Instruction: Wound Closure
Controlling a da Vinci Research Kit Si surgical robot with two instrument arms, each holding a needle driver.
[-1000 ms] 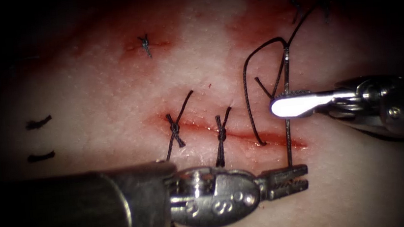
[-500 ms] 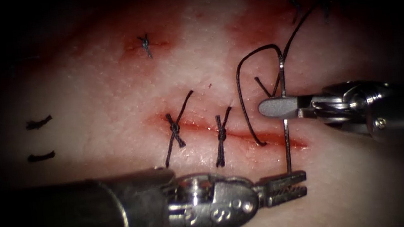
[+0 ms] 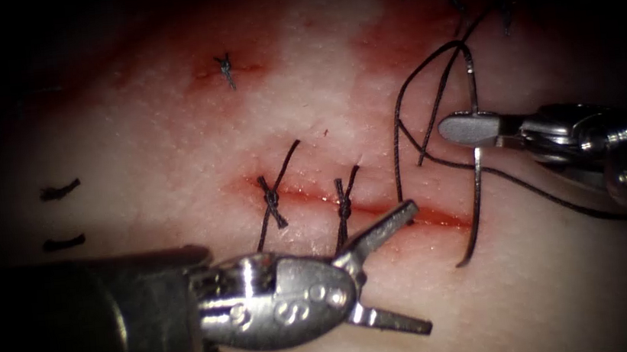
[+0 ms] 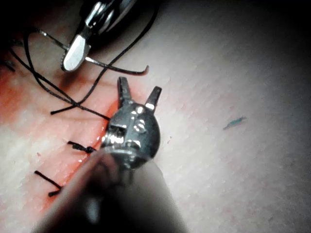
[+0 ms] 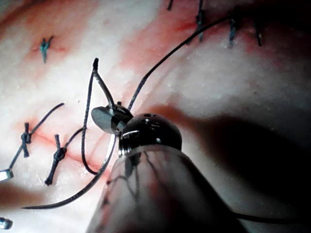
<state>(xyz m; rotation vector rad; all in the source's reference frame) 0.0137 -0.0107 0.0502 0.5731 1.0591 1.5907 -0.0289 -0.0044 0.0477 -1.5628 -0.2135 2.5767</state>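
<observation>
right tool: jaws closed on the needle, gripping it in the upper part of its curve, nearer the thread end than the point. the needle hangs free of the tissue, its body crossing the right end of the cut and its point lying below the cut, clear of the surface as far as can be judged. half a second ago the left tool held that point; it has since let go.

left tool: jaws spread wide, holding nothing. the upper jaw lies over the cut just right of the second knot, the lower jaw points out over bare tissue below. in the left wrist view the same tool stands open, with the needle just beyond its tips.

thread: runs from the needle's rear end in a loop above the right tool, one strand dropping into the cut, another trailing off right beneath the tool shaft.

two tied stitches sit on the cut to the left. red fluid marks the cut line.
</observation>
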